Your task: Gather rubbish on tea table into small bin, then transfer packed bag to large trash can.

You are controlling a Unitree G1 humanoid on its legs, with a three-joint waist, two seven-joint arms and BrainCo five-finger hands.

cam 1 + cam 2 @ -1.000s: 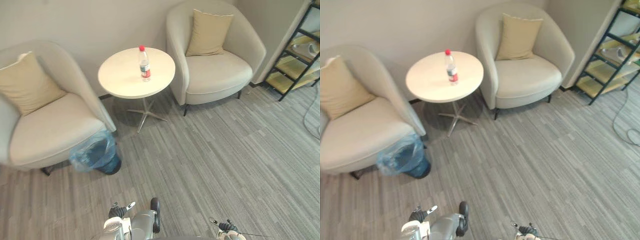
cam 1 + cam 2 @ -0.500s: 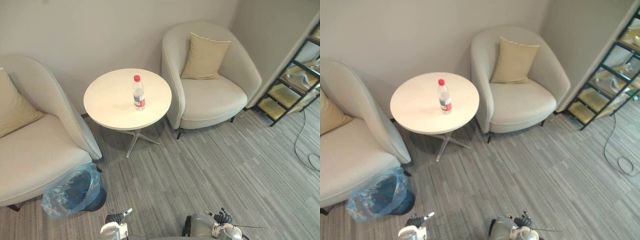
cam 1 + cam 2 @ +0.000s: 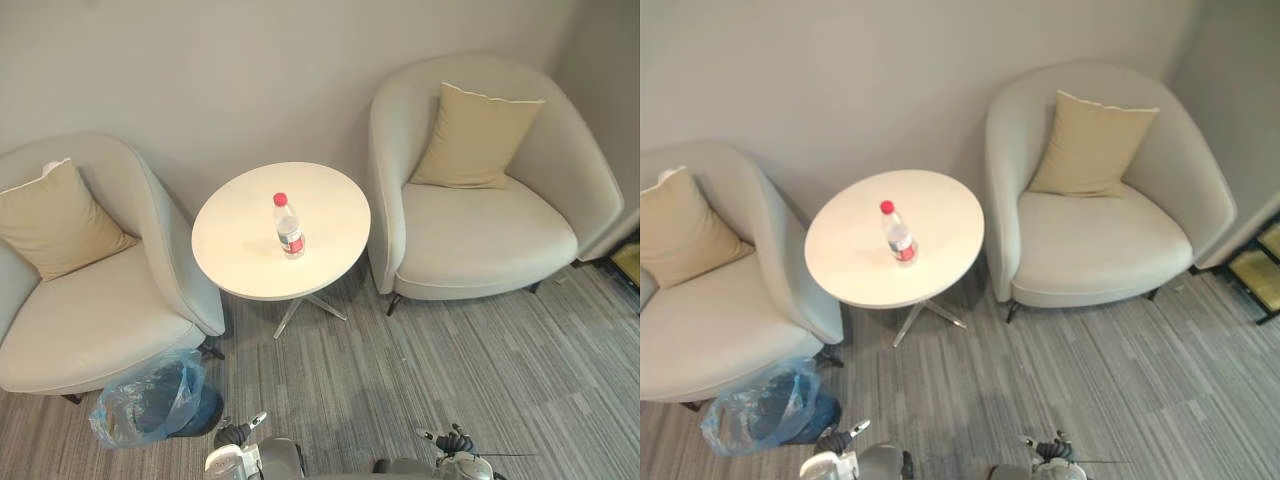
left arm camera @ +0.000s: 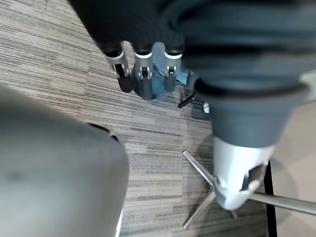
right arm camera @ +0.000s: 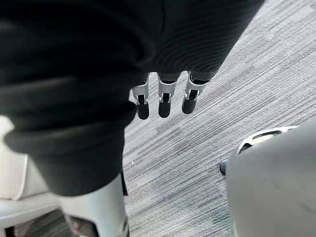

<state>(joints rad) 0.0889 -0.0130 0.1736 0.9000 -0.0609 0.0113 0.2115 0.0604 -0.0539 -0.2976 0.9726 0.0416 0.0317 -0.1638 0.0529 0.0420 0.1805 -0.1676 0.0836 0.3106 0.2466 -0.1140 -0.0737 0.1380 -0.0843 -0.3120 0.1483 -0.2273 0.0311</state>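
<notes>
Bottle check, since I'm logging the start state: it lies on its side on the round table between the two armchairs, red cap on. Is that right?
Not quite: the bottle stands upright, as the left eye view shows. The rest holds: it is on the round table, between the left armchair and the right armchair, red cap on.

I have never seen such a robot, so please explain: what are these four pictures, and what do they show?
A walking robot took them. Two come from cameras in its head, looking down; two from its wrists. The head views show a round tea table with one plastic bottle upright on it, two armchairs beside it, and a small bin with a blue bag on the floor. The wrist views show the left robot hand and right robot hand over the carpet, fingers straight, holding nothing.
</notes>
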